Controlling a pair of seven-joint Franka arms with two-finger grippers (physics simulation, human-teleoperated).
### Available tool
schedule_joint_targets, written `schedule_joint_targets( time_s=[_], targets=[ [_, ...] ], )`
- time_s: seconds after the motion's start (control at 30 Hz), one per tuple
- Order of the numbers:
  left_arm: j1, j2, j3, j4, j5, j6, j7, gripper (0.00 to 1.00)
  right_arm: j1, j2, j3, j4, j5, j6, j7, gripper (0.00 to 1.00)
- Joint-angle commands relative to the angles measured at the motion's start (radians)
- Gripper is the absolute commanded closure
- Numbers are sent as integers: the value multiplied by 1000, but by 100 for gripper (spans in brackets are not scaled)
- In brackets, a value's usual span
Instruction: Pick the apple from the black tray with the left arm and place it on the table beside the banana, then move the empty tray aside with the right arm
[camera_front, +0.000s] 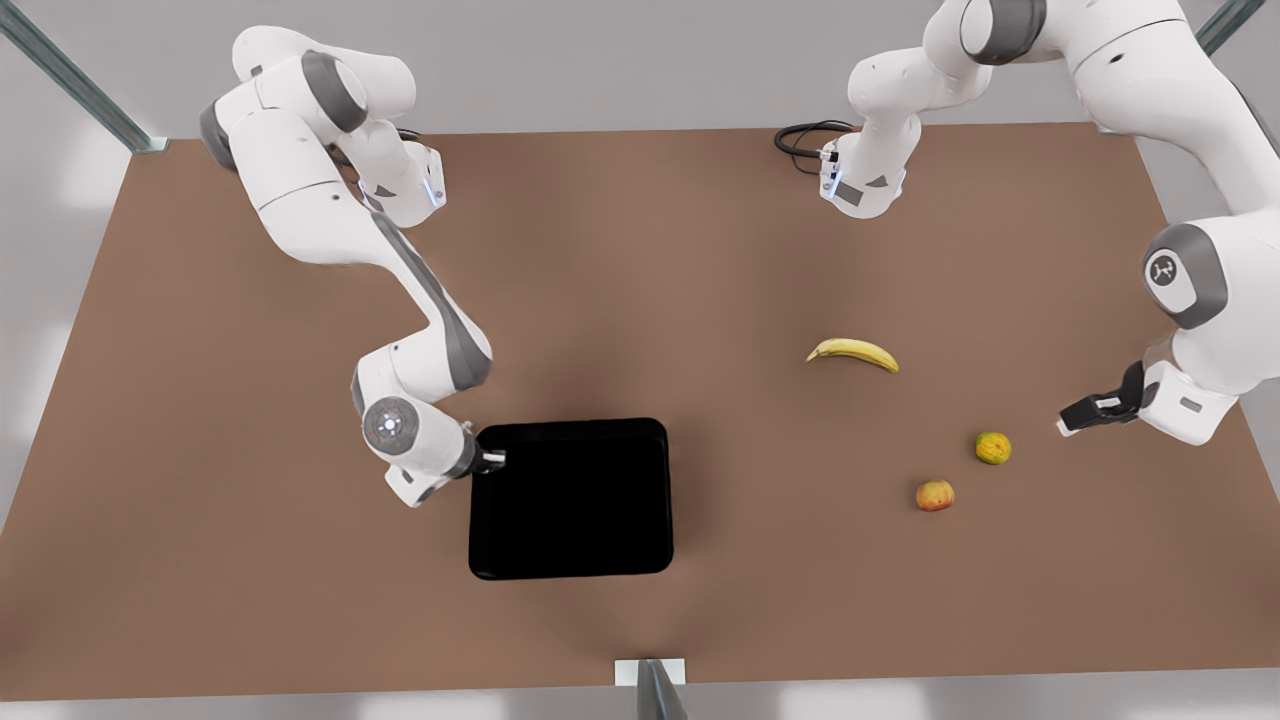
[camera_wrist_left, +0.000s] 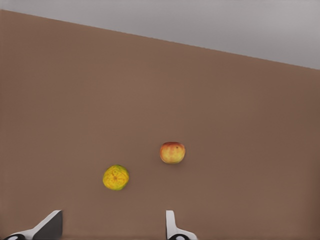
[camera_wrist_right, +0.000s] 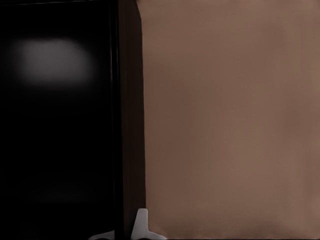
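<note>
The apple (camera_front: 935, 495) (camera_wrist_left: 172, 152) lies on the brown table (camera_front: 700, 250), nearer the front edge than the banana (camera_front: 853, 352). My left gripper (camera_front: 1085, 412) (camera_wrist_left: 111, 232) hangs open and holds nothing, at the front view's right of the apple. The black tray (camera_front: 570, 500) (camera_wrist_right: 55, 125) rests flat with nothing in it. My right gripper (camera_front: 492, 460) (camera_wrist_right: 122, 235) is at the tray's rim near its far corner on the front view's left. One fingertip (camera_wrist_right: 141, 225) sits outside the rim and the other inside, pinching it.
A round yellow-green, orange-mottled fruit (camera_front: 993, 447) (camera_wrist_left: 116, 177) sits between the apple and my left gripper. A black cable loop (camera_front: 805, 138) lies at the table's far edge. Bare brown tabletop surrounds the tray on all sides.
</note>
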Motion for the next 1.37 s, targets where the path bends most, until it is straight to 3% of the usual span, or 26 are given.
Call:
schedule_joint_targets(
  time_s=[0.0, 0.1, 0.27, 0.33, 0.43, 0.7, 0.77, 0.8, 0.87, 0.93, 1.0, 1.1, 1.33],
  targets=[
    [-3, -1, -1, -5, 0, 1, 39, 0, -15, -46, -35, 1, 2, -180, -247, 91],
    [9, -2, 0, -2, -2, 1, 37, 0, -23, -86, -155, 51, 6, -320, -529, 91],
    [6, -2, -1, -2, -2, -1, 37, 0, -44, -8, -385, 209, 38, -329, -1029, 91],
    [6, -2, -1, -2, -2, -1, 37, 0, -86, 75, -402, 303, 51, -296, -1155, 91],
    [4, -2, -3, 0, 1, -1, 43, 0, -103, 155, -442, 304, 135, -108, -1299, 91],
    [-5, -1, -9, 14, 3, -1, 39, 0, -106, 262, -442, 304, 166, 10, -1287, 89],
    [-6, -1, -8, 14, 3, -1, 39, 0, -104, 267, -440, 304, 166, 10, -1273, 80],
    [-8, -2, -9, 14, 3, -1, 39, 0, -101, 264, -437, 306, 166, 10, -1212, 46],
    [-8, -1, -9, 14, 3, -1, 39, 0, -101, 258, -444, 306, 166, 4, -1216, 0],
    [-9, -1, -9, 14, 3, -1, 39, 0, -95, 173, -434, 306, 166, -105, -1212, 0],
    [-9, -1, -9, 14, 4, -1, 39, 0, -80, -14, -416, 307, 164, -326, -1161, 0],
    [-9, -1, -9, 14, 4, -1, 39, 0, -76, -205, -217, 298, 13, -527, -853, 0],
    [-9, -1, -9, 14, 4, -1, 39, 0, -86, -203, -253, 289, 5, -592, -796, 0]
  ],
)
